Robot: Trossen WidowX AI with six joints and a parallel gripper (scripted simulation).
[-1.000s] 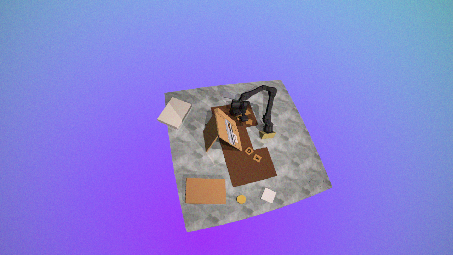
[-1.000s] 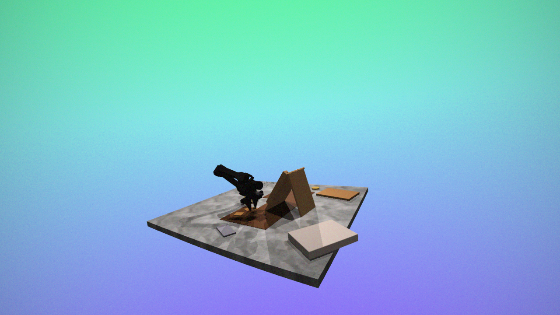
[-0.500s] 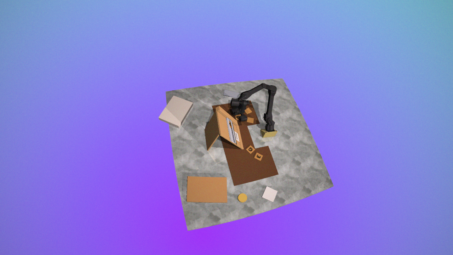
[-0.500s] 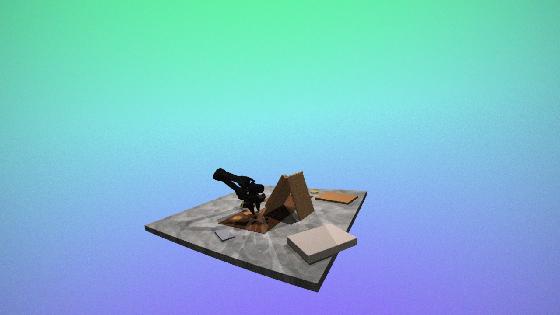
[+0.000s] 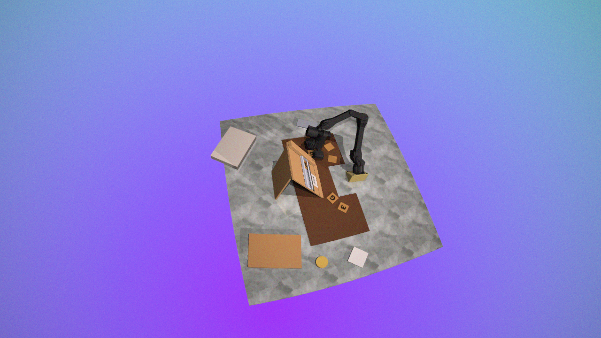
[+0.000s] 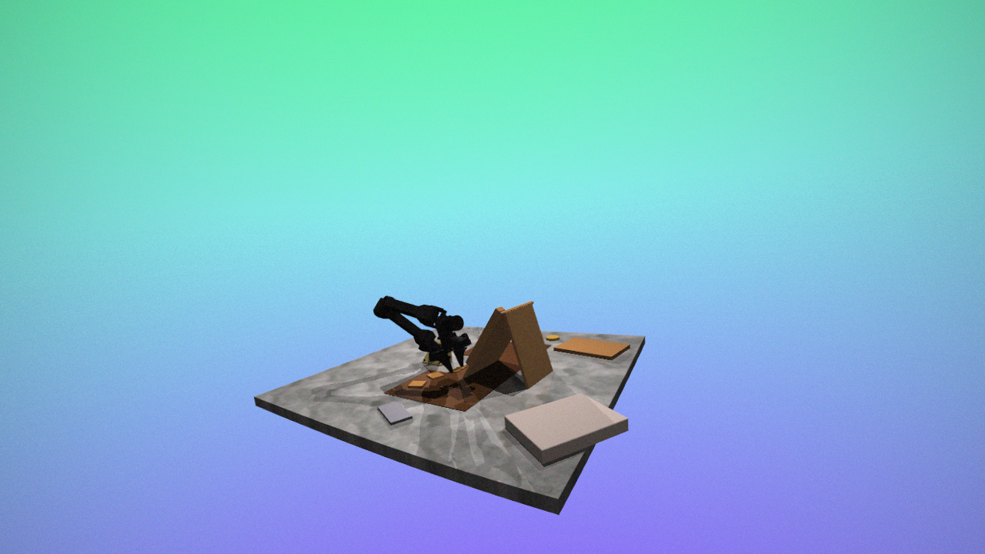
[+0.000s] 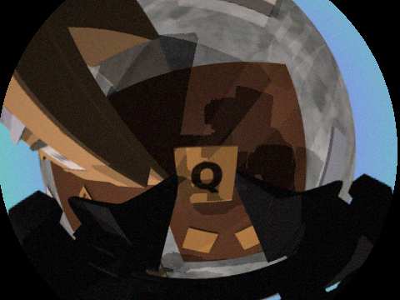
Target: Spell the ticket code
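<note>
Between the clenched fingers of the gripper, beside the leaning board, the tile marked Q is being gripped above the brown mat, its letter being shown to the wrist view. Near it, two blank-looking tiles are being borne by the mat, while the G tile and the 3 tile are being seen just beyond the board's other end. Farther out, a yellow disc is being flanked by an orange panel and a pale square, all being supported by the grey counter.
</note>
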